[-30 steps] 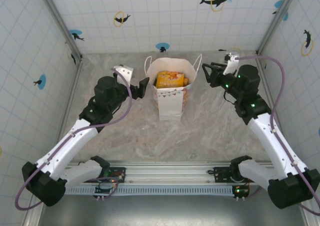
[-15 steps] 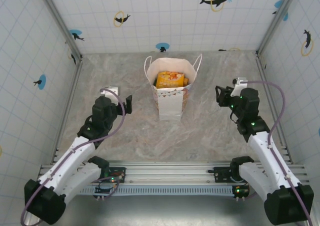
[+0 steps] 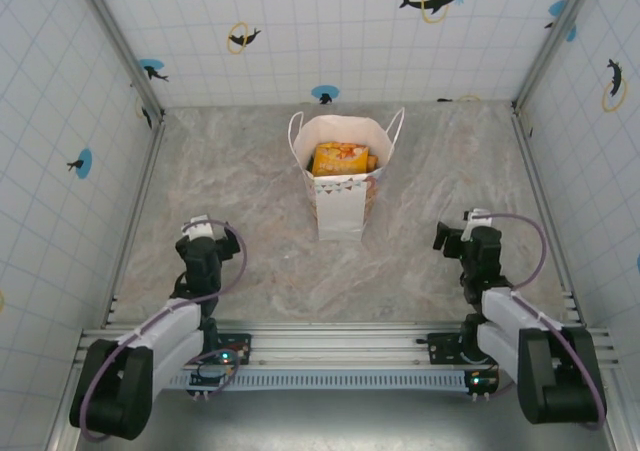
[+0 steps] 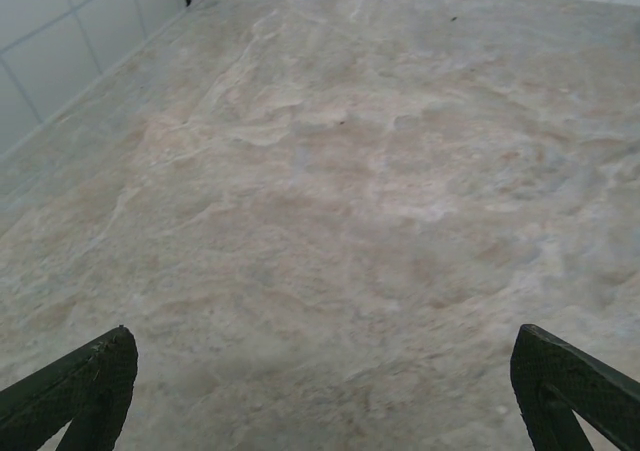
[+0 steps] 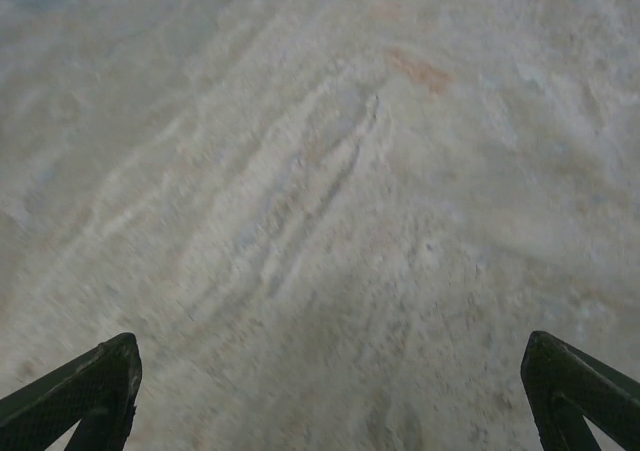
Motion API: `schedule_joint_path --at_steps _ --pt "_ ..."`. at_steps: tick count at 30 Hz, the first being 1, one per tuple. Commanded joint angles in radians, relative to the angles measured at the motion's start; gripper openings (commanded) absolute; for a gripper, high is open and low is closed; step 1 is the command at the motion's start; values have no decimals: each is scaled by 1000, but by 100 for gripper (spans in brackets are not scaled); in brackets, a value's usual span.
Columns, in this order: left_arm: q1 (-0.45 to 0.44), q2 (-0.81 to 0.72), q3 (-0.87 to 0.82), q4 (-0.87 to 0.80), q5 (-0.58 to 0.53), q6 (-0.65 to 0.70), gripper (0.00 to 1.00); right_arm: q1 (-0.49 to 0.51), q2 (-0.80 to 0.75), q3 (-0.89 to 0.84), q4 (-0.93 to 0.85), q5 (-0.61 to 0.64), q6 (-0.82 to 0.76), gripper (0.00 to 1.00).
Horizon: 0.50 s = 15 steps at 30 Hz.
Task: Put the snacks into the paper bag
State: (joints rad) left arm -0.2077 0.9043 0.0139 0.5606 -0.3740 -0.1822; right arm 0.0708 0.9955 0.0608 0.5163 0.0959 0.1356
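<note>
A white paper bag (image 3: 340, 193) stands upright at the middle of a marble-patterned table (image 3: 240, 181), towards its far side. Its long axis is vertical and its open mouth faces up. A row of small coloured triangles runs just under the near rim, and thin white loop handles rise at the left and right of the mouth. We can read no lettering on the bag.

Inside the bag lie the snacks (image 3: 340, 158). The top one is a glossy orange-yellow packet lying flat, with its longer side running left to right across the mouth. Its print is too small to read.

The left gripper (image 4: 320, 396) hangs over bare marble with its dark fingertips spread wide apart. The right gripper (image 5: 325, 396) is spread just as wide over bare marble. Both are near the front edge, well apart from the bag.
</note>
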Motion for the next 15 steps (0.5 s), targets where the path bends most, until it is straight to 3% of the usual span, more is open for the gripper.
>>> schedule_joint_path --at_steps 1,7,10,12,13,14,15 --pt "14 52 -72 263 -52 57 98 -9 80 -61 291 31 -71 100" --pt "112 292 -164 666 68 70 98 -29 308 -132 661 -20 -109 100" --pt "124 408 -97 687 154 166 98 -50 383 -97 689 -66 -79 100" --pt "161 536 -103 823 177 148 98 -58 498 -135 854 -65 -69 100" --pt "190 647 -127 1025 200 127 98 -61 578 -161 1027 -53 -50 100" --pt "204 673 -140 1083 183 110 98 -71 554 -163 1004 -59 -47 100" --pt "216 601 -124 907 183 76 98 -75 503 -141 881 -55 -43 100"
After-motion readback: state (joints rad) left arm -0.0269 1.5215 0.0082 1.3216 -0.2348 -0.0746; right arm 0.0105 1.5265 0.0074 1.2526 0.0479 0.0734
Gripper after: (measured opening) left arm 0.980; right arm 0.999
